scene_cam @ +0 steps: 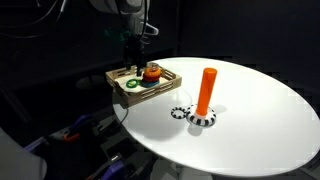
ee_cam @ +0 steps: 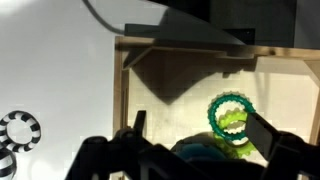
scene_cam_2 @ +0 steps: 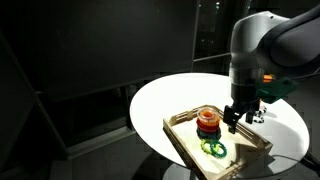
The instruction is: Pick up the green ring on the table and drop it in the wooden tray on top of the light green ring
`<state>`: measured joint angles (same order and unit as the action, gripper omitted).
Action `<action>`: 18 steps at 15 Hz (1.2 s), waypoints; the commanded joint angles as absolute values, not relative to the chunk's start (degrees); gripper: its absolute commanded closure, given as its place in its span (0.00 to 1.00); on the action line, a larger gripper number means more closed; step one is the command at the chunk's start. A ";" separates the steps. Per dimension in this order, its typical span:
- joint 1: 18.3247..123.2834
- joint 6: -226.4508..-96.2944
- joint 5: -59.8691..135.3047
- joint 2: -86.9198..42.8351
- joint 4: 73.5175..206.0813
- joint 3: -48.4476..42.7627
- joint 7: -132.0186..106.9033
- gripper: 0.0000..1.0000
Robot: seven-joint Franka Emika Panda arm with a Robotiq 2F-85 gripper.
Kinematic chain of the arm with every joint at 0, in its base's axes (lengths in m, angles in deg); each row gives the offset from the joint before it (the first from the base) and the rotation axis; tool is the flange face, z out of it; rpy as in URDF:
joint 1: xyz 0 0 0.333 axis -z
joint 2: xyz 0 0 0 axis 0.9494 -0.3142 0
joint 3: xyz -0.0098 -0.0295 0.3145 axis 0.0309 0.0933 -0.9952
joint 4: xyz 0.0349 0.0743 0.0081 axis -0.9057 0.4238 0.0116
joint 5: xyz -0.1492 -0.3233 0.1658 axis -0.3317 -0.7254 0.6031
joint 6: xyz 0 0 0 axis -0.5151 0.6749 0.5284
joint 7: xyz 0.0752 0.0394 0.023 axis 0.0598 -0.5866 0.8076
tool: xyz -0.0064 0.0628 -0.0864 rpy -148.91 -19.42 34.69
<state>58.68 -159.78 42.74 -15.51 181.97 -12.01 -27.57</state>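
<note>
The wooden tray (scene_cam: 112,76) (scene_cam_2: 178,142) (ee_cam: 122,90) stands at the edge of the round white table (scene_cam: 250,110) (scene_cam_2: 160,100). In the wrist view the dark green ring (ee_cam: 214,106) lies in the tray, overlapping the light green ring (ee_cam: 238,141) beneath it. The green rings also show in both exterior views (scene_cam: 131,84) (scene_cam_2: 213,149). My gripper (scene_cam: 135,62) (scene_cam_2: 232,120) (ee_cam: 200,135) hangs over the tray, open and empty, with its fingers to either side of the rings.
An orange-red ring stack (scene_cam: 151,72) (scene_cam_2: 207,122) stands in the tray beside the green rings. An orange cylinder (scene_cam: 206,90) stands upright on a black-and-white ring (scene_cam: 203,119) mid-table. Another patterned ring (scene_cam: 180,112) (ee_cam: 18,130) lies next to it. The surroundings are dark.
</note>
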 commanded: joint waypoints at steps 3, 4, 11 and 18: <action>61.44 -155.52 39.80 -5.09 186.23 -11.86 -28.58 0.00; 62.05 -154.81 38.85 -3.61 186.57 -11.76 -29.39 0.00; 66.94 -153.34 38.19 5.32 188.08 -11.40 -28.74 0.00; 70.64 -145.75 38.31 10.70 186.51 -10.97 -28.27 0.00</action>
<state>69.41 -149.66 38.95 8.01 187.00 -11.27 -28.30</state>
